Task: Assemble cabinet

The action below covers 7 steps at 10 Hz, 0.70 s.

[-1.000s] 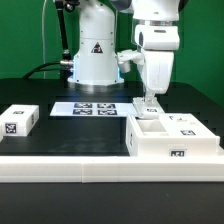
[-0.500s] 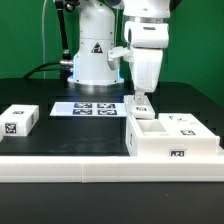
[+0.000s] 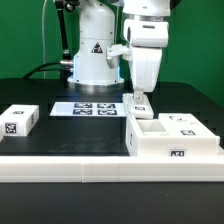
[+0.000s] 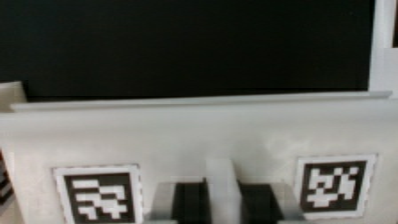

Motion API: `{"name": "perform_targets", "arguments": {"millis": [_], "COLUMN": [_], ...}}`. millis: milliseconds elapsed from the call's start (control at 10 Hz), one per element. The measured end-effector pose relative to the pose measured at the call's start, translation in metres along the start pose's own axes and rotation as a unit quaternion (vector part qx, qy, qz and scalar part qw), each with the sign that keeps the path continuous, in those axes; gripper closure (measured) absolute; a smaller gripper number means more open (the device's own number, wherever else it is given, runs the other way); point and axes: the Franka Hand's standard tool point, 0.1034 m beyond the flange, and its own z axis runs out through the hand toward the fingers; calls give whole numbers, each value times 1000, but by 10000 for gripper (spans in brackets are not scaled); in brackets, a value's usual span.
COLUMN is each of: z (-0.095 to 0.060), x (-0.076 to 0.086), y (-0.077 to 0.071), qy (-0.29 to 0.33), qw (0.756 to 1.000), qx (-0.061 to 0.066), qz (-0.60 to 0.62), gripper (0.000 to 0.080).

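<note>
My gripper hangs just behind the left end of the white cabinet body, a little above it. It is shut on a small white panel that carries a tag. In the wrist view the two dark fingers pinch a thin white rib at my gripper, and the panel spreads in front with one tag on each side. A white slab with tags lies on the right part of the body. Another small white tagged piece lies at the exterior view's left.
The marker board lies flat on the black table in front of the robot base. A long white ledge runs along the table's front edge.
The gripper has risen slightly behind the cabinet body and shifted toward the exterior view's left with the panel; in the last half second it has hardly moved.
</note>
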Motion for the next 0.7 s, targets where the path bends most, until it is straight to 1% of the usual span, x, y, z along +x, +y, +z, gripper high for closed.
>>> {"name": "perform_targets", "arguments": {"millis": [300, 700], "z": [-4, -2], "x": [0, 0], "y": [6, 5], "qy": [0, 0], "qw": [1000, 1000], "qx": [-3, -1], "qz": [2, 2], "gripper": [731, 731]}}
